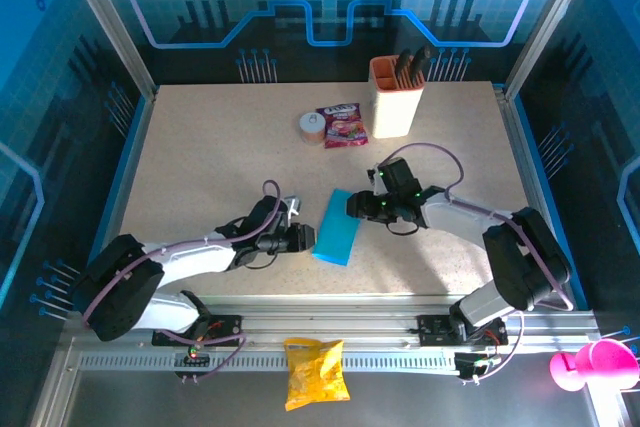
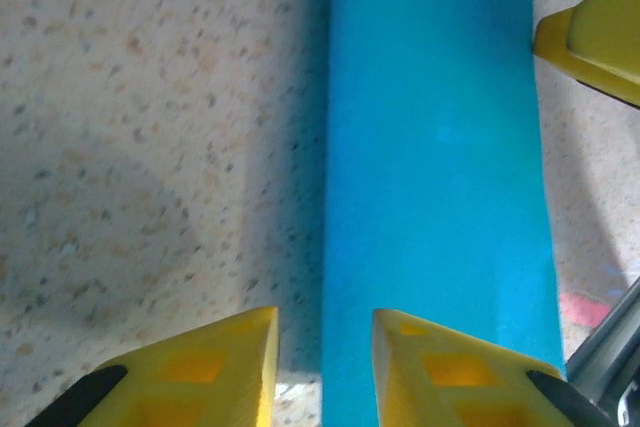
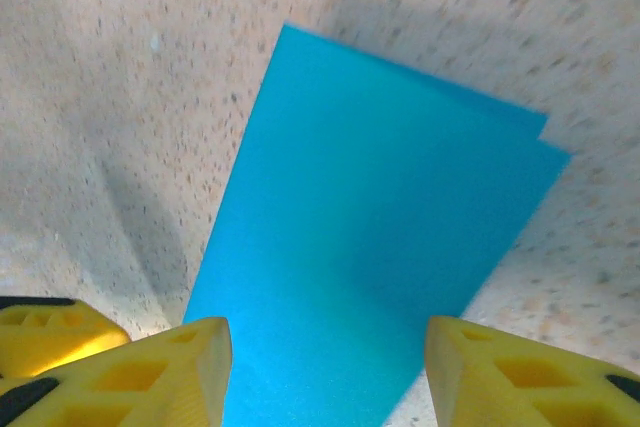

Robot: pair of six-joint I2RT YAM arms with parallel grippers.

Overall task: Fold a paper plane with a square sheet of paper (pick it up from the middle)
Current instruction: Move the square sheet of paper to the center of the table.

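While both arms reach in low, count: one thin bright cyan-blue square sheet of paper [image 1: 336, 229], two pincers, one tall beige holder cup [image 1: 397, 102] with dark handles inside (number unclear), one pink-red snack packet [image 1: 342, 125], one small round tape roll [image 1: 312, 126], one yellow crinkled snack bag [image 1: 315, 372].

Sheet lies flat on the speckled beige surface [image 1: 200, 167], slightly on the near side of the middle, folded into a long narrow rectangle. Right wrist view shows two layers [image 3: 370, 237], slightly offset at one far corner. Long axis runs near-to-far, far end leaning a bit right; both ends square-cut.

Left pincer [image 1: 305, 239] at the sheet's left long edge, jaws a little apart, nothing pinched. In the left wrist view its gap [image 2: 325, 347] straddles that edge of the sheet [image 2: 430, 197], with one finger over the paper.

Right pincer [image 1: 352, 205] at the far right part of the sheet, jaws spread wide [image 3: 325, 342], empty, paper below between the fingers.

Room: sheet well apart from every surface edge. Bare surface wide open to the left and far left. Packet, roll and cup grouped at the far side, well apart from the sheet. Yellow bag is off the surface, in front of the near rail.
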